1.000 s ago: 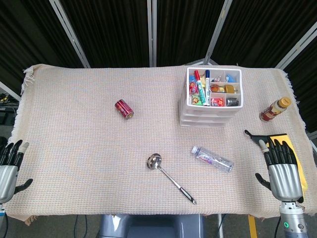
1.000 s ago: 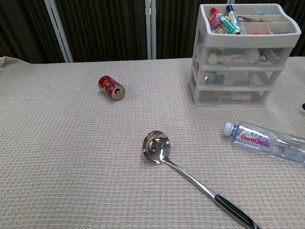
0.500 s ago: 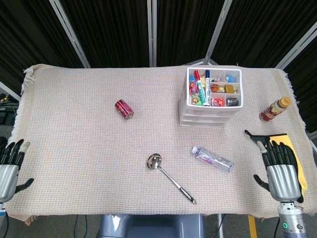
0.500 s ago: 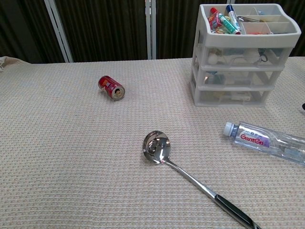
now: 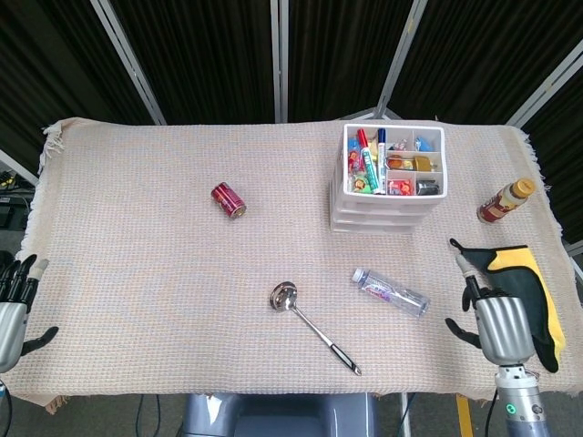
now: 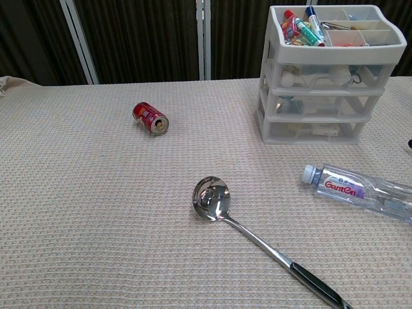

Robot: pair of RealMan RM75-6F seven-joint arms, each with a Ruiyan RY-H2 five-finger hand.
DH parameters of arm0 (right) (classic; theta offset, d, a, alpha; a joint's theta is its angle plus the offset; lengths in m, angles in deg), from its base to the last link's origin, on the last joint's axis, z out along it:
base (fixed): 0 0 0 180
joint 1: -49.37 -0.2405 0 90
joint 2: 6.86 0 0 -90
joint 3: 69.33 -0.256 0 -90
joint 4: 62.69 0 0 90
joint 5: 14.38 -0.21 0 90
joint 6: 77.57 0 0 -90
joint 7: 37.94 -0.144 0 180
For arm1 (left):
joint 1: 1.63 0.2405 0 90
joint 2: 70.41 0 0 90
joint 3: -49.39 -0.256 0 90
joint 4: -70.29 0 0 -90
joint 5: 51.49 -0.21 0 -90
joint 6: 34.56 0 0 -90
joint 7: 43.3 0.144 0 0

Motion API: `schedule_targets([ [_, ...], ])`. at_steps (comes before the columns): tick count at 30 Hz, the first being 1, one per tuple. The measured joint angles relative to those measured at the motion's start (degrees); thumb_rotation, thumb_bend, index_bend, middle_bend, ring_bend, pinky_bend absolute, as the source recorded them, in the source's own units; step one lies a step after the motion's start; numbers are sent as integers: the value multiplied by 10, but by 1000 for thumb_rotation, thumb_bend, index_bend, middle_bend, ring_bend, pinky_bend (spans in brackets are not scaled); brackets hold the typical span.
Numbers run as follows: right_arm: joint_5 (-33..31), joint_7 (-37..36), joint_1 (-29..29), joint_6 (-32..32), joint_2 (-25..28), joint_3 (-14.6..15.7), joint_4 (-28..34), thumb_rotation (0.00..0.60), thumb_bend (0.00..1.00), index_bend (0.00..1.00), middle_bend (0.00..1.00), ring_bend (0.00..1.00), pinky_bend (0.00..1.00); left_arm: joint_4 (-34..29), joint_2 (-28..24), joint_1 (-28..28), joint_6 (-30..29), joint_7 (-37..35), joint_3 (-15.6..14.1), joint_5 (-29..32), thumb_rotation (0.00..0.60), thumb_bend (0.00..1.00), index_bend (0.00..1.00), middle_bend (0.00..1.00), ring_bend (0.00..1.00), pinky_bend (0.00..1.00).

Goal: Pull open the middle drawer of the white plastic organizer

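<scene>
Right hand (image 5: pixel 496 323) sat at tabletop (image 5: pixel 137 237) front-right edge, holding nothing, thumb out, fingers pointing fwd w/ tips hidden; left hand (image 5: pixel 14 305) at front-left edge, fingers apart, empty; white organizer (image 5: pixel 392 187) stood far right, well apart from both hands; middle drawer (image 6: pixel 325 103) was closed, flush w/ the others; water bottle (image 5: pixel 392 293) lay between organizer & right hand

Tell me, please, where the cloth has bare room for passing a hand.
Bare: left of the red soda can, and between it and the steel ladle. Crowded: around the white plastic organizer, with the clear water bottle in front and the brown bottle to its right.
</scene>
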Motion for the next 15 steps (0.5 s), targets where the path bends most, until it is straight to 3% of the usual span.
schedule_targets([
  [8, -66, -31, -43, -78, -25, -26, 72, 600, 160, 0, 876, 917, 774, -1, -6, 5, -7, -17, -1, -2, 600, 51, 0, 0, 0, 0],
  [15, -177, -93, -82, -159, -50, -61, 119, 600, 174, 0, 876, 917, 774, 3, -10, 4, -5, -36, 1, -1, 600, 51, 0, 0, 0, 0],
])
